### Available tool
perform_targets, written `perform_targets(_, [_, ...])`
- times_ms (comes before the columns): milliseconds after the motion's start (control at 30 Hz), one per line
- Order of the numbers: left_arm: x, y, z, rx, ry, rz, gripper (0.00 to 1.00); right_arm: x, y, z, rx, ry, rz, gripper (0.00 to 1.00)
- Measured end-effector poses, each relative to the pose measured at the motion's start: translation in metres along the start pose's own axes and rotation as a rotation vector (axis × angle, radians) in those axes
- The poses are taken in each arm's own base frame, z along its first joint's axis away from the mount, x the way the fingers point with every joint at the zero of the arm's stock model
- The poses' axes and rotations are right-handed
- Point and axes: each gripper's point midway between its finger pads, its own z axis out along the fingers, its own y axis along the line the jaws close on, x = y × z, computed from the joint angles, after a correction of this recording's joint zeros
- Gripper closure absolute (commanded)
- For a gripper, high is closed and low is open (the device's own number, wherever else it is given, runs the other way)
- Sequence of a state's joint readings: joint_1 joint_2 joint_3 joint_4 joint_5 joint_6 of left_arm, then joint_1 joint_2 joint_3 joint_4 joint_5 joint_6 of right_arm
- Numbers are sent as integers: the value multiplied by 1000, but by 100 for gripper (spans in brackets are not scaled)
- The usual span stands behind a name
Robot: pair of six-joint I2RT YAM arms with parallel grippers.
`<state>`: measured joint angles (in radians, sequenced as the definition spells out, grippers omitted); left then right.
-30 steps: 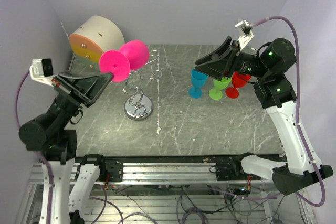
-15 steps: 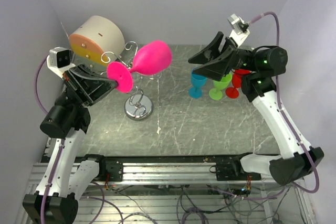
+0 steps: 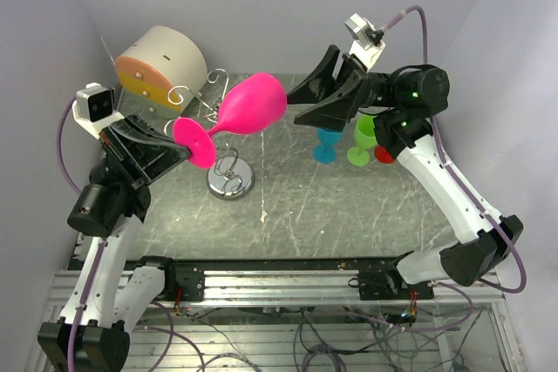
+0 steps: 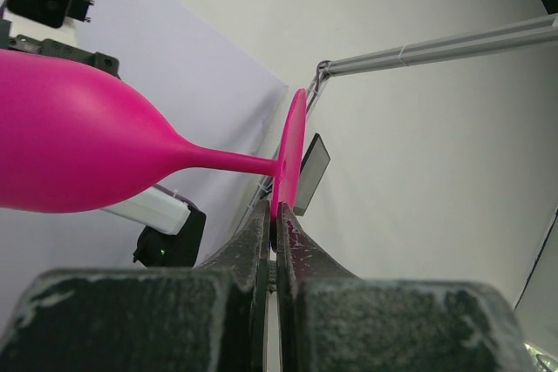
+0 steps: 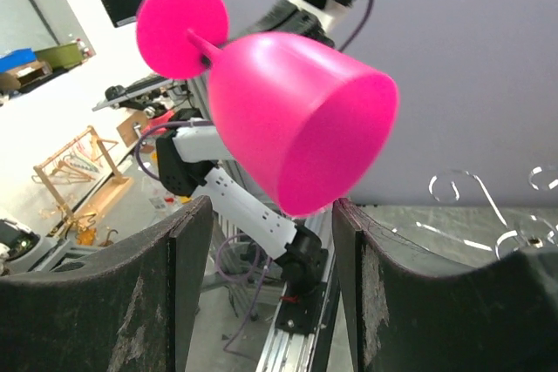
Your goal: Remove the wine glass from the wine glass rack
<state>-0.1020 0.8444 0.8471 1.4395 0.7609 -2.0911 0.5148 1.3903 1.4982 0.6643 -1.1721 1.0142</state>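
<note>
We pinch the glass [image 3: 251,106] by its foot in our closed left gripper [image 3: 185,151], sideways in the air over the rack [image 3: 230,179]; our right gripper [image 3: 295,107] gapes wide, empty, at its rim.

Tilted pink wine glass [image 3: 252,104] in left pincer [image 3: 187,152], right pincer [image 3: 296,106] by bowl

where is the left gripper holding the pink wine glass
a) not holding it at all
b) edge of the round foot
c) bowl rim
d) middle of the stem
b: the left wrist view shows the left gripper shut on the edge of the round foot of the pink wine glass.
</note>
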Motion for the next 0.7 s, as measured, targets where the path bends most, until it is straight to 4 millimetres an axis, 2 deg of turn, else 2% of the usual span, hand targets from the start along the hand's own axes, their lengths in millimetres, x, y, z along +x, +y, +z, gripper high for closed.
perform_targets(133, [1, 3, -2, -6, -3, -9, 93, -6, 14, 12, -41, -11, -30, 44])
perform_targets(267, [1, 6, -4, -13, -7, -18, 93, -3, 15, 24, -75, -10, -19, 47])
perform_targets(333, [2, 6, -5, -14, -8, -20, 93, 3, 12, 30, -87, -4, 1, 61])
perform_targets(400, [2, 6, -5, -14, -8, -19, 93, 8, 9, 34, -92, -1, 13, 92])
perform_targets(433, [2, 6, -5, -14, -8, -19, 93, 9, 8, 36, -95, 1, 19, 100])
perform_targets(533, [-1, 4, -5, -7, -26, -29, 88, 11, 13, 36, -120, 13, 21, 100])
perform_targets(633, [-1, 5, -6, -16, -40, -41, 69, 5, 26, 32, -127, 13, -22, 100])
perform_targets(700, [-2, 10, -6, -52, -53, -40, 62, 3, 33, 30, -109, 16, -53, 100])
